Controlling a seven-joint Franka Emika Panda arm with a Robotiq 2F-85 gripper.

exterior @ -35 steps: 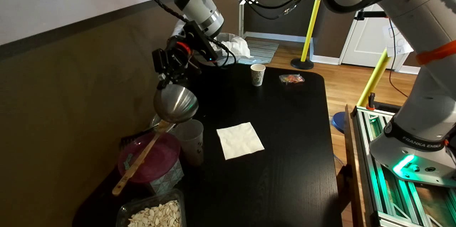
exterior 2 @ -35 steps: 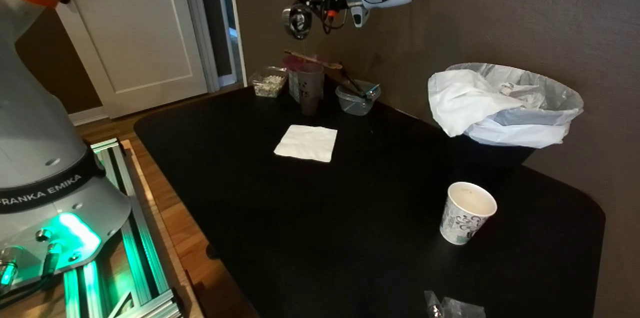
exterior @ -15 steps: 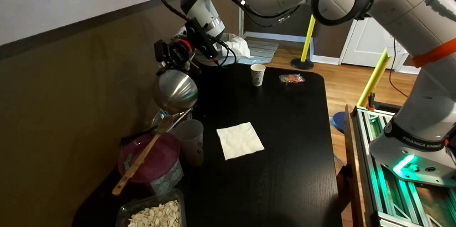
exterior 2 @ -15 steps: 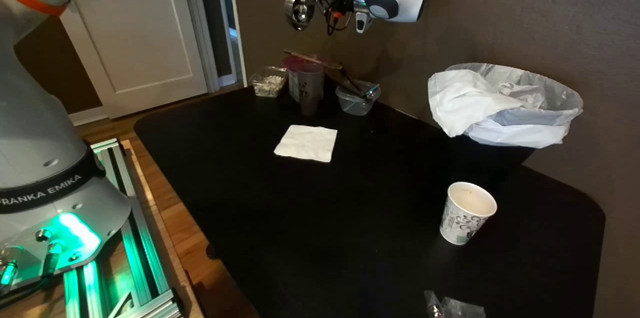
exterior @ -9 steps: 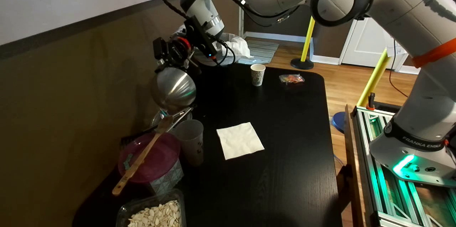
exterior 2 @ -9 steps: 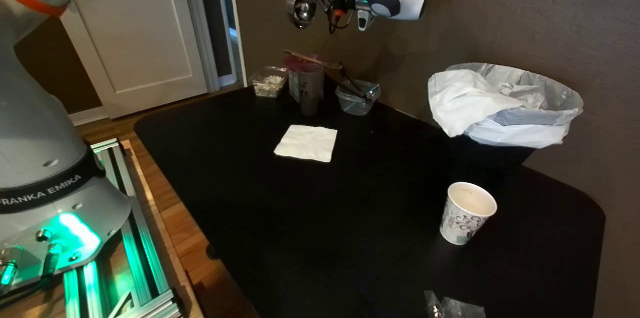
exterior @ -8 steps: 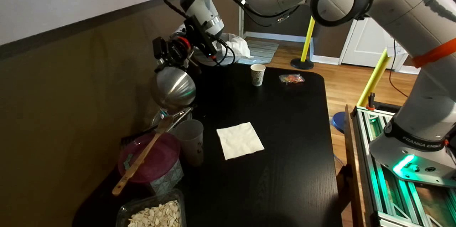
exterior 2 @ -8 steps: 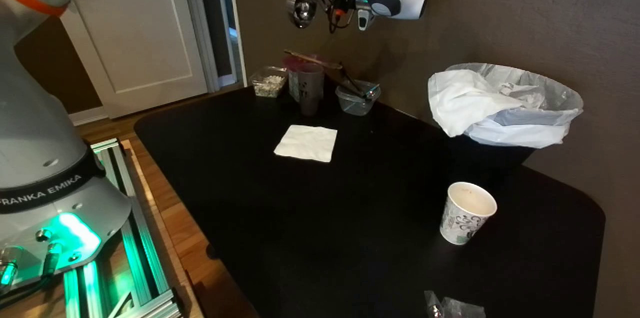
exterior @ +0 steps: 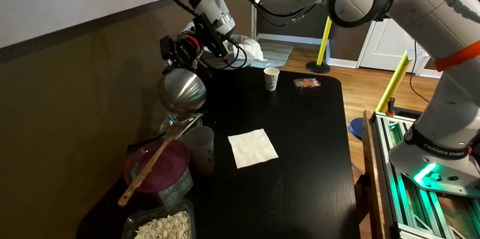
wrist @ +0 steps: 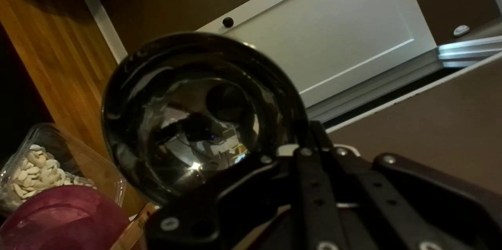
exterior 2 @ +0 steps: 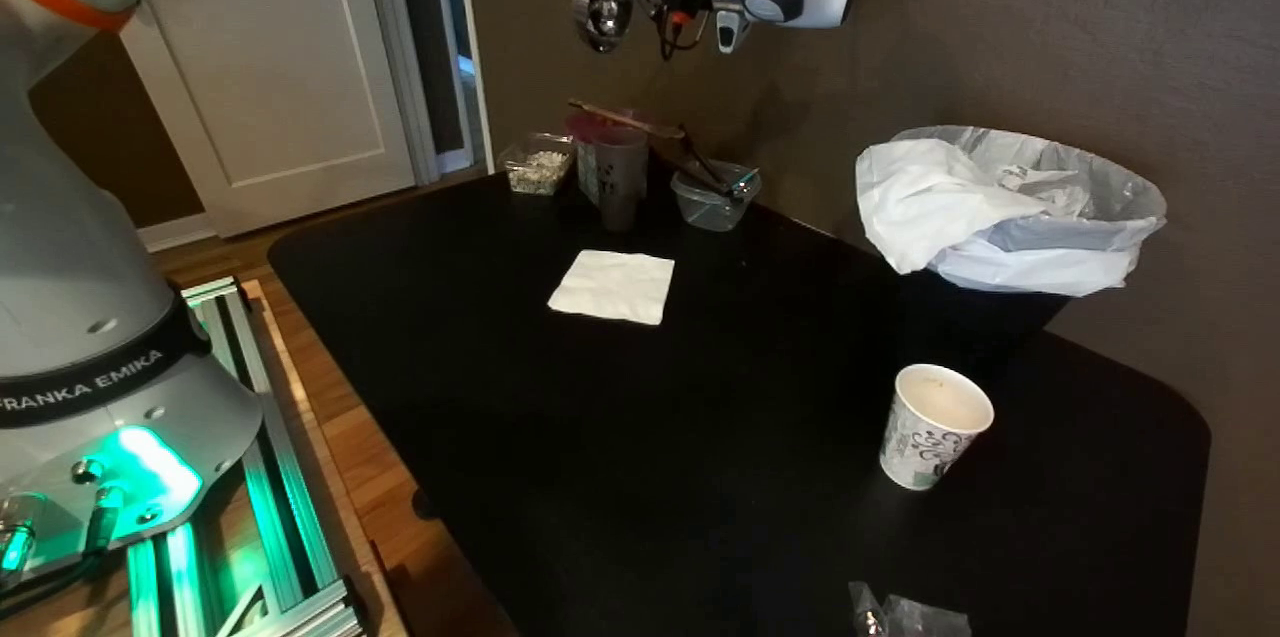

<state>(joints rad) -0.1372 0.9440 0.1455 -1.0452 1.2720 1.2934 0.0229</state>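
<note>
Above the black table (exterior: 303, 134): gripper (wrist: 312, 136), clamped on the rim of one tilted metal bowl (wrist: 204, 116). Hazard: such an edge pinch might let it pivot loose toward wooden spoon (exterior: 150, 164) and pink bowl (exterior: 170, 169). Farther: paper cup (exterior 2: 932, 432), script not legible; robot base (exterior: 438, 169), lettered "FRANKA EMIKA".

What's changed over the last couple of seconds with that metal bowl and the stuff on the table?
The metal bowl has moved upward in both exterior views, rising along with the fingers, which still hold it; nothing was picked up or let go. The napkin, wooden utensil and paper cup stayed put.
</note>
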